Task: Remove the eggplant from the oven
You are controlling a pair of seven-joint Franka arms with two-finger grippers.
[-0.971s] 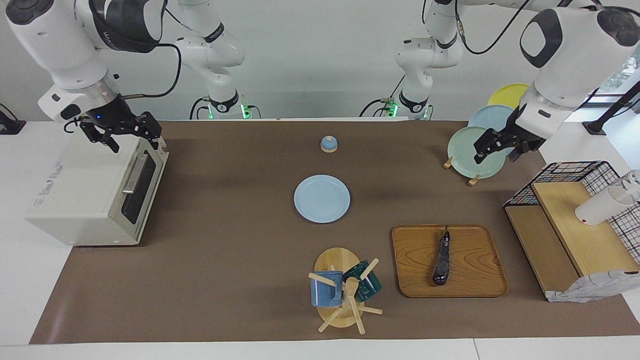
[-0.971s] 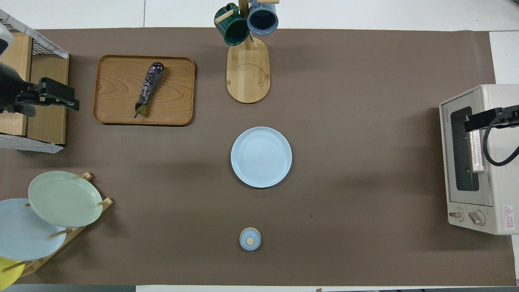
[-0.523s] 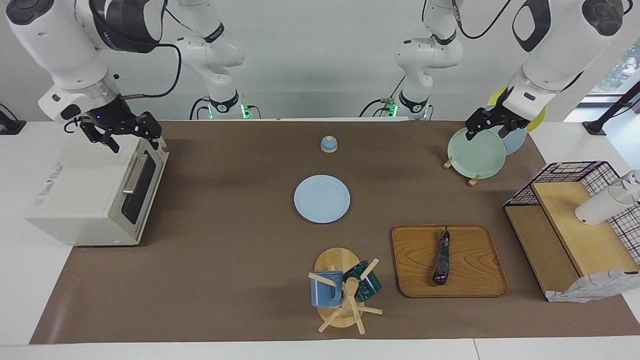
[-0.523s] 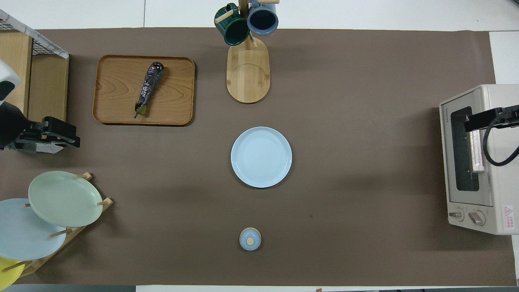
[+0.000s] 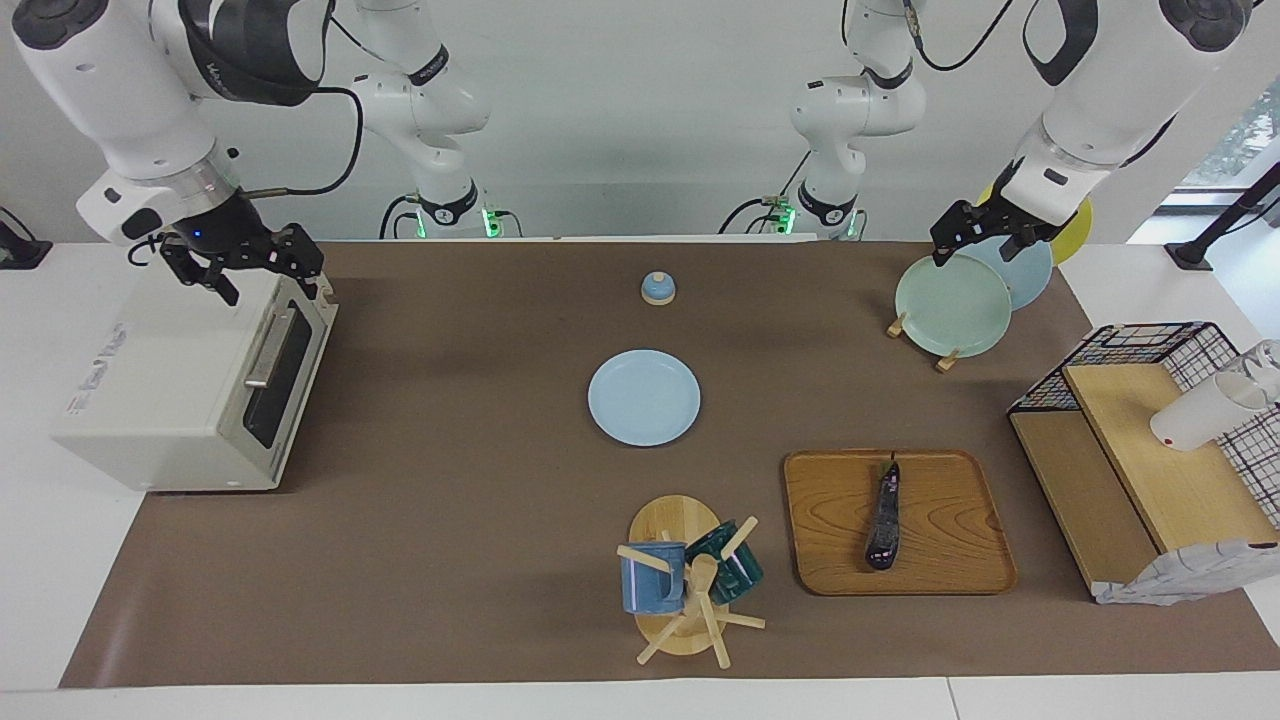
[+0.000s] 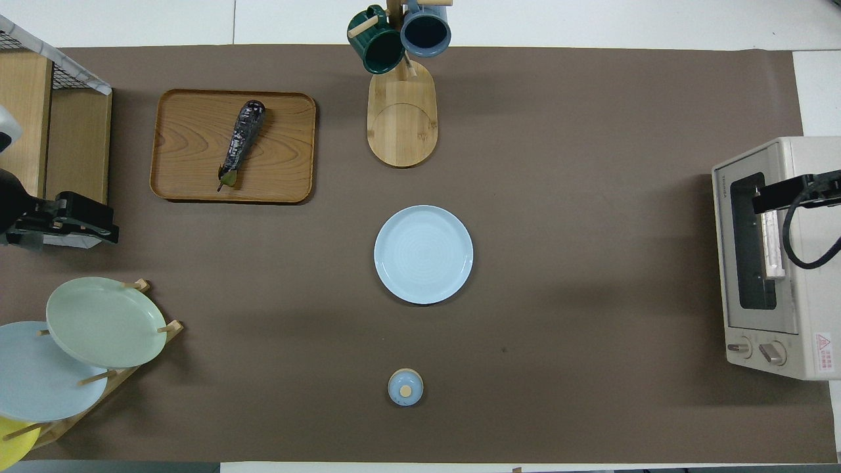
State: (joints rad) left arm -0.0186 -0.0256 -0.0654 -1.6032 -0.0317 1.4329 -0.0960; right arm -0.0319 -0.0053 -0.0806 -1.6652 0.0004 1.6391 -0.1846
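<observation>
We are finding the eggplant [image 5: 884,520] already lying on the wooden tray [image 5: 940,560], the oven [image 5: 180,390] door closed; both pincers, left pincer [image 5: 978,240] above the plate rack and right pincer [image 5: 245,268] above the oven, are hanging released, empty.

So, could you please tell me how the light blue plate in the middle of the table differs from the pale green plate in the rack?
The light blue plate lies flat on the mat; the pale green plate stands tilted in a wooden rack. The light blue plate sits alone mid-table; the pale green plate overlaps another plate at the left arm's end. Both are round and empty.
</observation>
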